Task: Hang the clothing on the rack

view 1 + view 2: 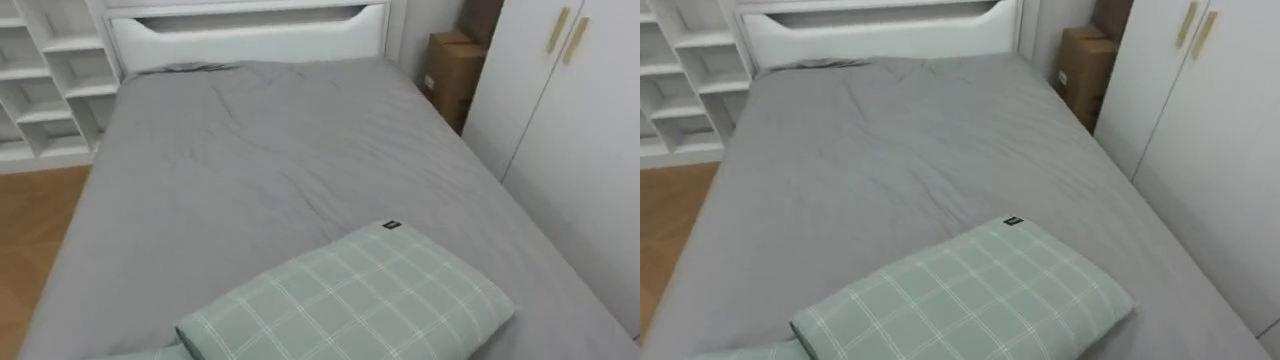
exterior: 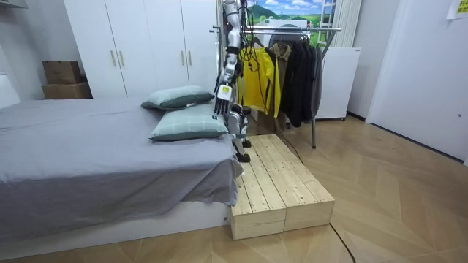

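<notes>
— Seeing open floor [image 2: 395, 190]?
— Yes, beyond the platform [image 2: 285, 190]; I stand at the bed [image 2: 88, 153] edge. 2 pillows [image 2: 189, 126], 1 rack [image 2: 322, 30], clothes [image 2: 285, 73] hanging behind me. Left hand [image 2: 221, 102] hangs down; fingers open.

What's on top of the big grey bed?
Two pillows lie on the bed: a green checked pillow and a second pillow next to it. Whatever is under the pillows is covered.

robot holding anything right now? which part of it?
Nothing seen held: left hand hangs open and empty by the checked pillow; clothes hang on the rack.
</notes>
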`<state>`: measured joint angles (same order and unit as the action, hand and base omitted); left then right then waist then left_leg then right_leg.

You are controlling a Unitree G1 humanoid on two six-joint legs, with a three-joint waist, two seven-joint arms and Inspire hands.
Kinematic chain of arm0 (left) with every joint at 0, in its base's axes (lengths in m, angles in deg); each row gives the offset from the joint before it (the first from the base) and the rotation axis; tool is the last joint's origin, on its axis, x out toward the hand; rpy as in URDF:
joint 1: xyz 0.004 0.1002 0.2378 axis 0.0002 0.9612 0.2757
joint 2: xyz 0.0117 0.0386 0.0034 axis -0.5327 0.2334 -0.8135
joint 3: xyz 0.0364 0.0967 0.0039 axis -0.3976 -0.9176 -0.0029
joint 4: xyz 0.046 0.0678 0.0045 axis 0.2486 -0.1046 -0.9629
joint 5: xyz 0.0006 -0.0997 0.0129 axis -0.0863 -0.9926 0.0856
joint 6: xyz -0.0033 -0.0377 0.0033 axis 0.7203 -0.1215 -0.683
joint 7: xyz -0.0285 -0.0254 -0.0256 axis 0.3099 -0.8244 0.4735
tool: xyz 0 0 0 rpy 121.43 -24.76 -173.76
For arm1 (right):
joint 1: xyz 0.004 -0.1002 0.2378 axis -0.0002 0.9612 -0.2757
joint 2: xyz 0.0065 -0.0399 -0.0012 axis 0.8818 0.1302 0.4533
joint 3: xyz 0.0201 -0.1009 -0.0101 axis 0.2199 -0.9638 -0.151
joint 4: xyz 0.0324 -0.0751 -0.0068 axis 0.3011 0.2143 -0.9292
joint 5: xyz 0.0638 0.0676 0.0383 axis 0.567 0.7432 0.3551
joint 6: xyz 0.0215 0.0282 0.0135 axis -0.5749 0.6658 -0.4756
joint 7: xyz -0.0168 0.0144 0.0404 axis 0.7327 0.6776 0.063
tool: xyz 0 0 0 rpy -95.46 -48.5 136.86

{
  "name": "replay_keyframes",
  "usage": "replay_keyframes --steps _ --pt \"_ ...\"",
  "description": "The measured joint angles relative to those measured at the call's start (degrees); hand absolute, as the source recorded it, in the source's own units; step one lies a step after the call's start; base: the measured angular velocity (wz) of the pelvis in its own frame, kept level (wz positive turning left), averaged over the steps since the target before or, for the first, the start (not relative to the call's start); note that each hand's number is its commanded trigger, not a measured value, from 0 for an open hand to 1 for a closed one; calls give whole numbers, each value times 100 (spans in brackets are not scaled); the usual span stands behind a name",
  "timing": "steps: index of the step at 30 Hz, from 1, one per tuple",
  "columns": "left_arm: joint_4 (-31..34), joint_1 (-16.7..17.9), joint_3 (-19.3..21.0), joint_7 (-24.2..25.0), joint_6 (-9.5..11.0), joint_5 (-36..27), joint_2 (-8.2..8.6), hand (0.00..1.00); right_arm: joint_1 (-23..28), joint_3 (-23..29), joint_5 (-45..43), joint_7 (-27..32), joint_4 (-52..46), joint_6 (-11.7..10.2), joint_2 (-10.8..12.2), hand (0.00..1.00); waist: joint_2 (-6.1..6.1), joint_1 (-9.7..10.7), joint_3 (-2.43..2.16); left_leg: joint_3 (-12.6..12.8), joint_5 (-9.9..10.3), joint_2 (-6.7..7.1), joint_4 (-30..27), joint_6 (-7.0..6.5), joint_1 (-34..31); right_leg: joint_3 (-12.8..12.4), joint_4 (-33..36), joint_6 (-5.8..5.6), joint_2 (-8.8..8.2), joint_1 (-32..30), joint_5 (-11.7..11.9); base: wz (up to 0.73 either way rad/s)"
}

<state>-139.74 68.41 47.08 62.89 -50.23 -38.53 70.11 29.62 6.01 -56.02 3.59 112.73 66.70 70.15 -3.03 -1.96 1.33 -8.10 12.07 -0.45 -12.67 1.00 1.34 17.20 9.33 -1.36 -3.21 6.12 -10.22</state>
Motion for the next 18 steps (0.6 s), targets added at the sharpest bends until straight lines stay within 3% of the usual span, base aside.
replay_keyframes --steps 3,7,10,11,15,18 --pt "28 -1 -7 -37 -109 25 -30 0 138 12 25 110 130 114 1 0 -41 47 -12 27 33 39 -230 -11 -244 190 -74 -4 -5 91 -2 74" --pt "6 33 100 -35 -245 196 92 0 179 270 12 125 292 177 -12 0 127 17 -34 37 120 37 -509 6 -405 169 -76 -59 41 205 -53 41" --pt "2 44 46 -33 -312 196 115 0 172 270 5 124 304 175 -18 0 202 18 -62 11 140 37 -599 32 -461 199 -79 14 56 215 -142 11" --pt "2 46 40 -28 -326 195 123 0 182 271 1 144 301 177 -21 0 212 24 -73 45 136 36 -628 47 -465 198 -88 76 57 229 -239 21" --pt "15 48 44 -16 -357 194 158 0 290 433 145 204 341 183 -38 0 256 106 -134 379 94 -62 -711 105 -421 357 -53 96 40 274 -326 21" --pt "15 61 47 -8 -357 192 156 0 287 486 132 206 350 190 -26 0 270 132 -124 480 83 -78 -688 112 -367 334 -59 99 37 318 -325 -2"
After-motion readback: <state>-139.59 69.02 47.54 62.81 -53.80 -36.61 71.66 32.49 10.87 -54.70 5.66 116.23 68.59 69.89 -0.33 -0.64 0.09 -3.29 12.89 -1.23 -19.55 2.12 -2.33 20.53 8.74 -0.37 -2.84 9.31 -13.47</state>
